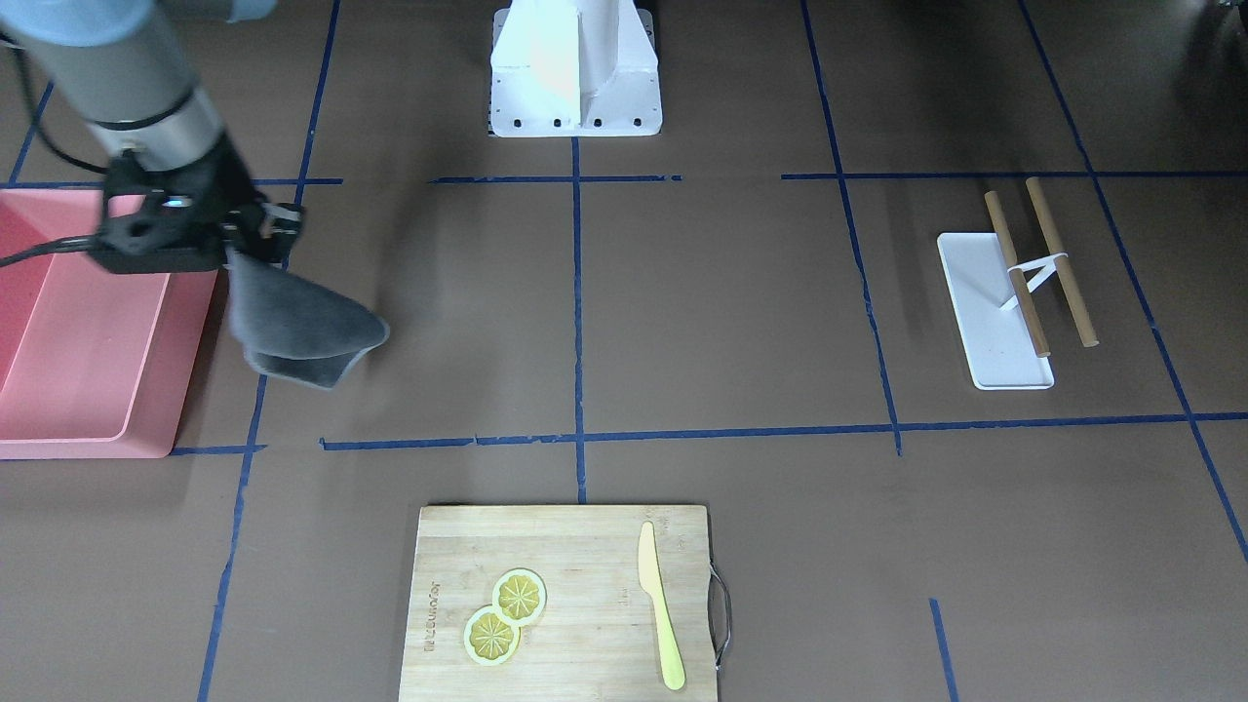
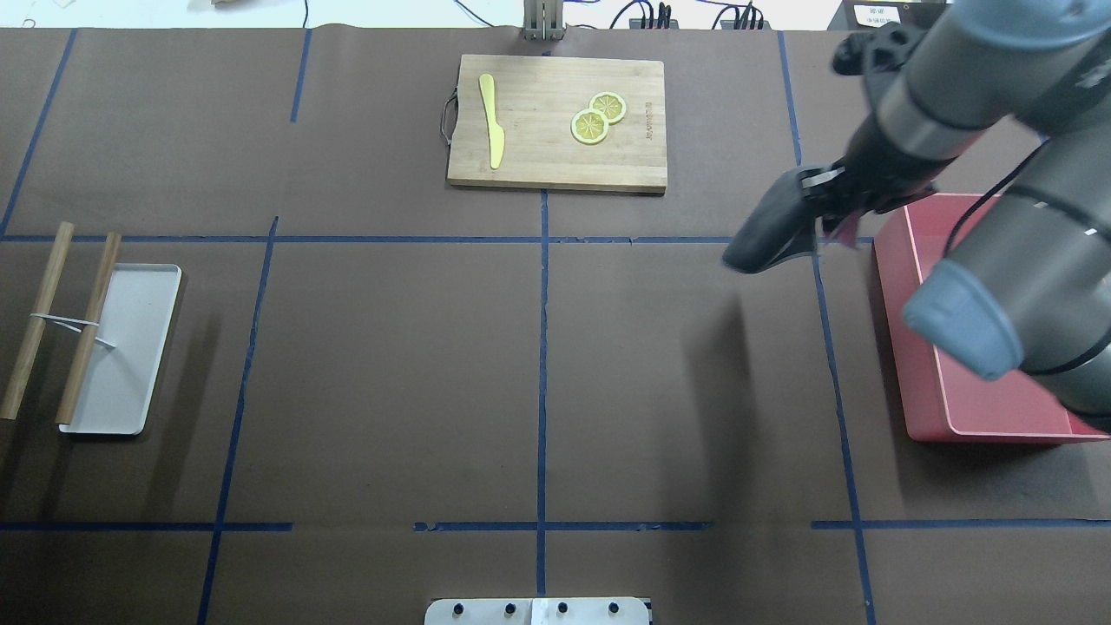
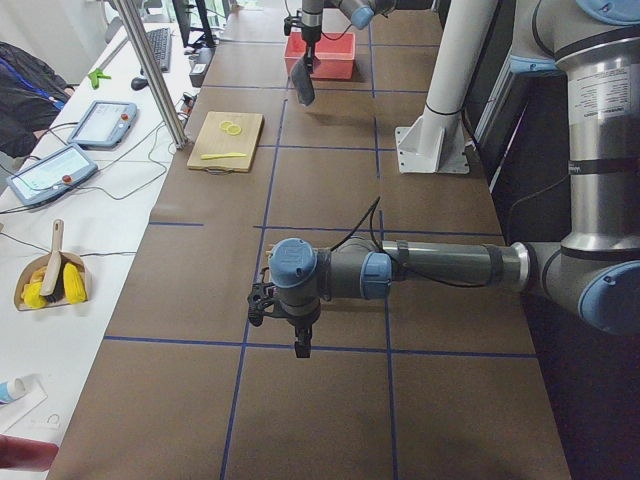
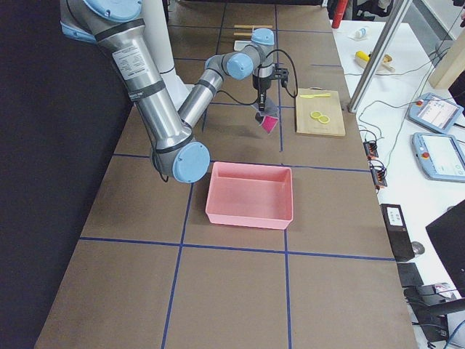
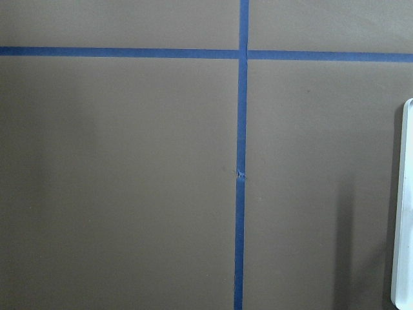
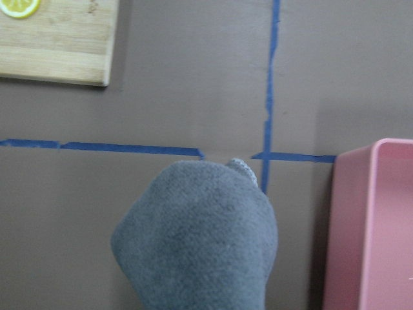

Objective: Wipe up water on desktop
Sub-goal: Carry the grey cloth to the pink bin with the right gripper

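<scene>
The desktop [image 1: 721, 312] is matte brown with dark-blue tape lines; I see no water on it. My right gripper [image 1: 244, 239] is shut on a grey cloth [image 1: 297, 327] that hangs from it above the desktop, just beside the pink bin. The cloth also shows in the overhead view [image 2: 768, 230] and fills the lower right wrist view [image 6: 197, 239]. My left gripper [image 3: 300, 340] shows only in the exterior left view, well above the desktop near a tape line; I cannot tell if it is open or shut. The left wrist view shows bare desktop [image 5: 129, 181].
A pink bin [image 1: 78, 331] stands on the robot's right. A bamboo cutting board [image 1: 575, 546] with two lemon slices [image 1: 505, 614] and a yellow knife [image 1: 660, 619] lies across from the robot. A white tray [image 1: 985, 312] with two wooden sticks lies on the robot's left.
</scene>
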{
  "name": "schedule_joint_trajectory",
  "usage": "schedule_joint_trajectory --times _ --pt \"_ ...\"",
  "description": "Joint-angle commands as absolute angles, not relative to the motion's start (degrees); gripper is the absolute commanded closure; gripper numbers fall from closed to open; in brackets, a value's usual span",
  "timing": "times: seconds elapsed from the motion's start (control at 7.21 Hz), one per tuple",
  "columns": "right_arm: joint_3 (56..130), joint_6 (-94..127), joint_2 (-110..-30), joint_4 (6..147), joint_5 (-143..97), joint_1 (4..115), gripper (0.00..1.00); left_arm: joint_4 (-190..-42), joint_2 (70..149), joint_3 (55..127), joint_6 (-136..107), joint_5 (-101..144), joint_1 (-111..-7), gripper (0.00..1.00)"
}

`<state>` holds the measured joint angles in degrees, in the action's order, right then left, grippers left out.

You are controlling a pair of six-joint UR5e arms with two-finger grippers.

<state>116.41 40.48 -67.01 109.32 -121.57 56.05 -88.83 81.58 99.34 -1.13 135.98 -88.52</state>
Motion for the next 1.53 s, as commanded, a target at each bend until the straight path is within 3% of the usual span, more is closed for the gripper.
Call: schedule_joint_trajectory --times 0.0,0.42,1.11,1.25,1.39 --pt "118.73 22.48 -76.86 109.86 -124.80 67.19 1.00 -88.86 81.65 99.49 -0.97 136.05 -88.51 0.00" --pt "118.48 0.93 -89.52 109.43 -126.03 77.59 1.00 -88.86 81.56 99.93 -0.97 136.14 -88.51 0.00" --pt "118.30 10.18 -89.47 105.93 -129.54 76.99 1.00 -88.86 81.56 99.76 -0.97 136.23 -88.51 0.00" --pt "118.30 9.93 -89.47 105.82 -129.46 76.99 0.91 -88.86 81.56 99.76 -0.97 136.23 -88.51 0.00" --pt "118.30 9.58 -89.47 105.82 -129.64 76.99 0.14 -88.86 81.56 99.58 -0.97 136.23 -88.51 0.00"
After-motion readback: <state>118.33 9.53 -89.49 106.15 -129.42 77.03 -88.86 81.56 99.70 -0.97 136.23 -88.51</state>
